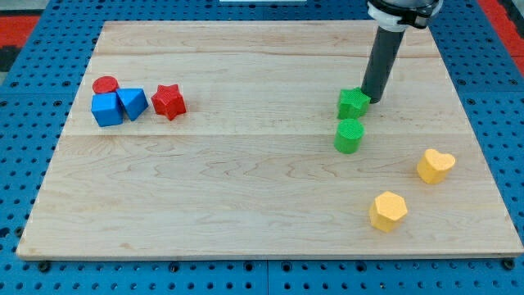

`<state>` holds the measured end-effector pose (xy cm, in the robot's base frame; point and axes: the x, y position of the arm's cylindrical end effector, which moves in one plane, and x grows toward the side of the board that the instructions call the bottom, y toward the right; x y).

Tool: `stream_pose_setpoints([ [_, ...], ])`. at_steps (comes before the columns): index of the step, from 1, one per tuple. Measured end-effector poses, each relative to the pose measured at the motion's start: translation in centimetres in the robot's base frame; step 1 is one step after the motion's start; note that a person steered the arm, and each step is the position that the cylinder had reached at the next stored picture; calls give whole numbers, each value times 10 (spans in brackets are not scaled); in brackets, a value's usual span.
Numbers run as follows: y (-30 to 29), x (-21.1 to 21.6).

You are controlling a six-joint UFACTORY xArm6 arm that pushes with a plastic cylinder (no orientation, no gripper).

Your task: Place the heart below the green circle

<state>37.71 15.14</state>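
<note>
The yellow heart [435,165] lies at the view's right, below and to the right of the green circle [349,135]. A green star [353,103] sits just above the green circle. My tip [375,99] stands right beside the green star, at its upper right edge, touching or nearly touching it. The heart is well apart from my tip.
A yellow hexagon [387,211] lies at the lower right. At the left are a red circle [105,84], a blue cube [106,109], a blue triangle-like block [132,102] and a red star [169,101]. The wooden board [246,197] ends at blue pegboard all around.
</note>
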Motion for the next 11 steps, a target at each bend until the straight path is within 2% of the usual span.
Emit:
stream_pose_setpoints([
  [1,51,-5],
  [2,166,36],
  [3,153,78],
  [5,109,121],
  [6,83,128],
  [8,90,147],
  [9,35,148],
  [11,5,135],
])
